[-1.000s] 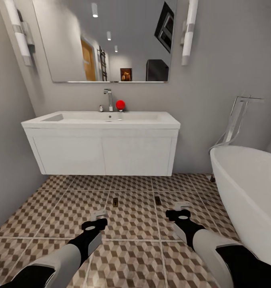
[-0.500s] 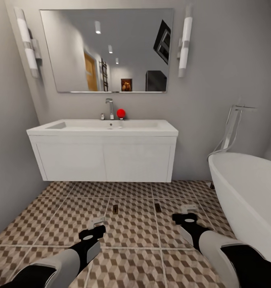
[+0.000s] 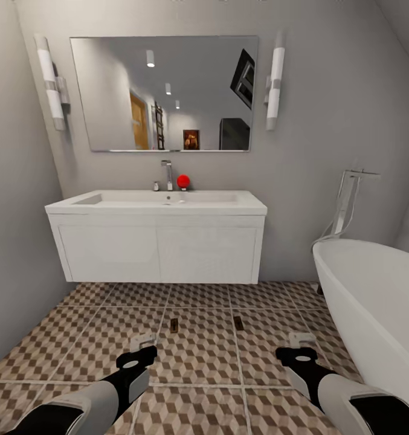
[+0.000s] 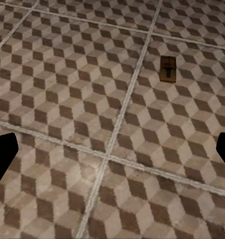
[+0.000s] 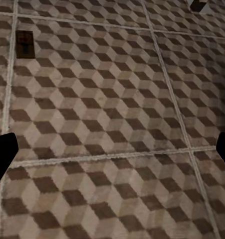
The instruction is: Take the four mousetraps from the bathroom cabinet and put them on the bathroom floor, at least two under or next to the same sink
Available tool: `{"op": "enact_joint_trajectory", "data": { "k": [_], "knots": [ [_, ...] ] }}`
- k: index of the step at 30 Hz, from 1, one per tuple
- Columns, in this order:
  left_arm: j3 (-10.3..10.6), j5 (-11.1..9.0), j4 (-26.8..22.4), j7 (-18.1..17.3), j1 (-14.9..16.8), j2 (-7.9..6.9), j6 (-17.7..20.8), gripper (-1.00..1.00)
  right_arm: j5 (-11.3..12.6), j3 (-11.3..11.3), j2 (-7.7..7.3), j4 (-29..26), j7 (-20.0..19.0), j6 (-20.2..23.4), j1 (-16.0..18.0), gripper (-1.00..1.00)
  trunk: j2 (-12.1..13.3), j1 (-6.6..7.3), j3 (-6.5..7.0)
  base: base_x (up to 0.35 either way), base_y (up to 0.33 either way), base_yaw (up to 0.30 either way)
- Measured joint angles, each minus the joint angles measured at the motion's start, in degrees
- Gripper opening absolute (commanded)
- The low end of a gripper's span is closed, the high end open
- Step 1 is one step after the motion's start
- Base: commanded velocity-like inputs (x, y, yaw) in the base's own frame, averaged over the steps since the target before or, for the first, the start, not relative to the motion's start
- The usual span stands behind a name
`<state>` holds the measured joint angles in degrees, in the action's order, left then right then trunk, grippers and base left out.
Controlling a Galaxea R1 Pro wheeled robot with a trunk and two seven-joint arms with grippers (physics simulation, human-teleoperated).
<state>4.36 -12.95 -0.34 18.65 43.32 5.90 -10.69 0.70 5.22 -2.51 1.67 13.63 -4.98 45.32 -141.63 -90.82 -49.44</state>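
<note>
While both arms are held low over the bathroom floor [image 3: 198,356], two mousetraps are seen lying flat on the cube-patterned tiles in front of the sink [image 3: 162,200]. In the head view, one mousetrap [image 3: 174,325] lies just beside a grout line, ahead of the left gripper [image 3: 142,345], and the other mousetrap [image 3: 238,323] lies to its right, ahead of the right gripper [image 3: 302,342]; both are set near the front edge of the white wall-hung vanity [image 3: 159,246] but apart from it. The left gripper [image 4: 112,149] is spread wide, with its dark fingertips [image 4: 2,154] shown at opposite edges of the left wrist view, and nothing is held between them; a mousetrap [image 4: 168,68] is seen on the tiles beyond. The right gripper [image 5: 112,149] is likewise spread wide and nothing is gripped, its fingertips [image 5: 2,152] being seen at the picture's edges, with one mousetrap [image 5: 25,44] on the tiles beyond and the foot of the bathtub's tap cut off at the picture's border. A red ball [image 3: 183,180] is seen beside the chrome tap [image 3: 167,174] on the sink, a mirror [image 3: 165,93] is hung above, and a white bathtub [image 3: 373,302] is seen at the right.
</note>
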Motion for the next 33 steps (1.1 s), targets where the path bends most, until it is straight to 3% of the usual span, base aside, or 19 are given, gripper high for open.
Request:
{"op": "enact_joint_trajectory", "data": {
  "k": [12,24,33],
  "knots": [
    [-0.05,-0.06,0.02,0.06,-0.13,-1.17,-0.06,1.00,-0.11,0.04,-2.06,0.00,-0.15,-0.02,-4.34,1.00,4.81,2.64,2.16,0.000,0.000,0.000],
    [-0.12,-0.16,0.03,0.00,-2.92,-3.72,0.08,1.00,-0.19,0.02,-2.32,0.00,-0.23,-0.05,-8.53,1.00,9.63,5.27,4.31,0.000,0.000,0.000],
    [-0.07,-0.12,0.03,-0.25,-5.49,-4.46,0.38,1.00,-0.19,0.05,-2.33,0.00,-0.26,-0.06,-10.14,1.00,13.23,7.25,5.93,0.000,0.000,0.000]
  ]
}}
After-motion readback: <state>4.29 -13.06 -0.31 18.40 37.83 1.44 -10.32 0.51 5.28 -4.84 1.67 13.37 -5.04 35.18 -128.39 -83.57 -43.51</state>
